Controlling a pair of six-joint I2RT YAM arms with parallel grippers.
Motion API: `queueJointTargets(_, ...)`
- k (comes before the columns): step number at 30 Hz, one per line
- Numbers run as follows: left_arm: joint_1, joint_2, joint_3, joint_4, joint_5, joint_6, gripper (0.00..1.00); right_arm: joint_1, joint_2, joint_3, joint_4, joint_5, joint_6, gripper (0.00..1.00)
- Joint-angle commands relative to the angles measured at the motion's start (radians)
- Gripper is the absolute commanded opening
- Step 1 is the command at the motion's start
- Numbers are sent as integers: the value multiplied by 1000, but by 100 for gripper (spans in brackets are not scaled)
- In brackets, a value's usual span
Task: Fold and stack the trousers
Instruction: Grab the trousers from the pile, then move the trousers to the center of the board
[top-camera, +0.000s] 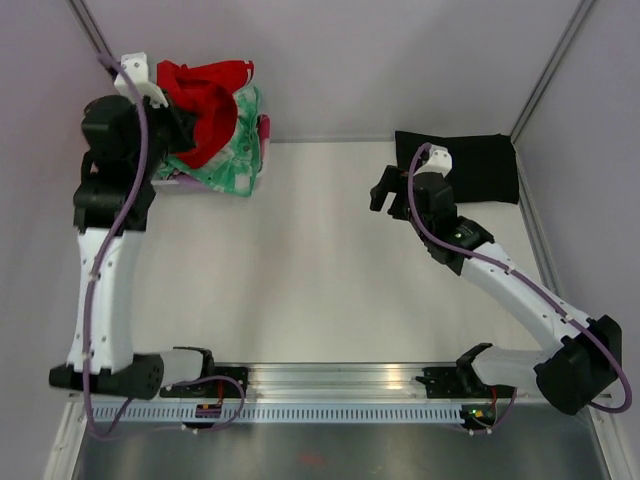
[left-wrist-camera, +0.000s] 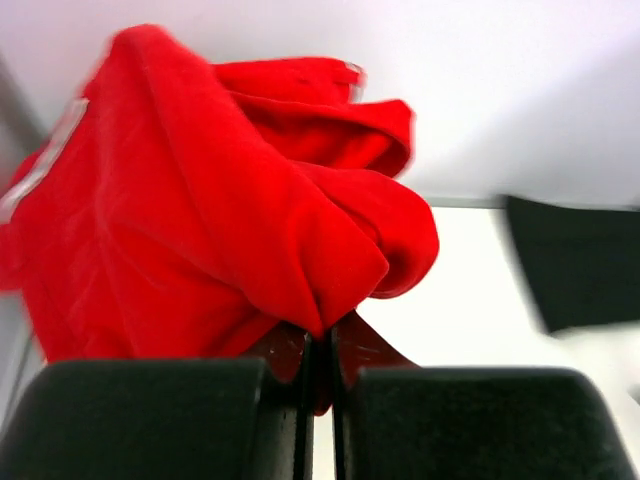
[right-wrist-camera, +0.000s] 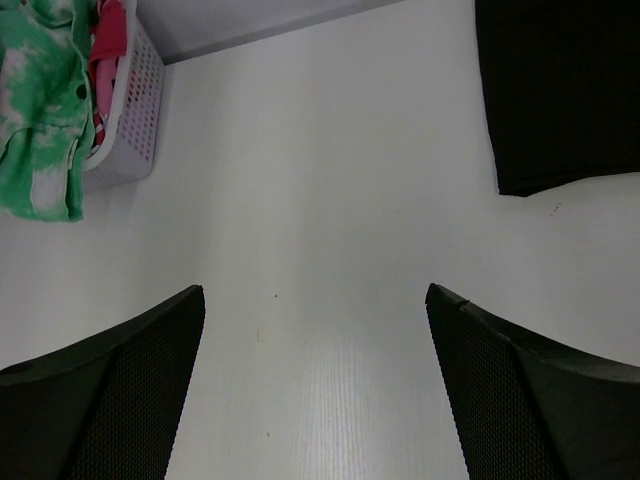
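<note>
The bright red trousers hang bunched at the far left, above a white basket. My left gripper is shut on a fold of them; in the left wrist view the red trousers cover the left and middle of the frame and a pinch of cloth sits between the closed fingers of the left gripper. A white-striped trim shows at the trousers' left edge. My right gripper hovers over the bare table at the right, open; in the right wrist view the right gripper has only tabletop between its fingers.
A green-and-white mottled garment drapes over the white perforated basket at the far left. A black folded cloth lies at the far right. Walls close the table on three sides.
</note>
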Motion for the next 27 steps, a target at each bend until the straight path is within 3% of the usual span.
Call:
queueJointTargets(1,-105,-177,-10,-15,212,29,2,-27,-6,81,-85,87,72,98)
queueJointTargets(7,-326,-355,-187,-30,310,-109,2,-38,-119,66,-152,187,50,98)
queueJointTargets(11,-464,-442,-596,187,370,-264,2,-49,-201,62,-282,259,110,98)
queueJointTargets(14,-681,-391,-750,335,277,-326,2,-52,-251,21,-292,210,126,98)
queueJointTargets(15,-826,-325,-757,369,176,-322,2,-50,-274,-15,-284,184,118,98)
queueJointTargets(17,-1010,-242,-710,369,66,-264,2,-50,-299,-52,-267,131,107,98)
queueJointTargets(21,-1113,-61,-640,317,21,-206,6,-49,-317,-89,-301,153,97,98)
queueJointTargets(22,-1113,-42,-643,315,19,-221,13,-50,-317,-88,-313,169,95,98)
queueJointTargets(23,-1113,-22,-657,314,5,-229,41,-50,-322,-85,-332,193,92,98)
queueJointTargets(25,-1111,-27,-672,298,-50,-270,67,-49,-328,-79,-349,218,87,98)
queueJointTargets(26,-1108,-48,-675,257,-144,-296,99,-49,-333,-79,-359,236,87,98)
queueJointTargets(27,-1098,-63,-677,222,-195,-328,100,-50,-336,-85,-362,241,87,98)
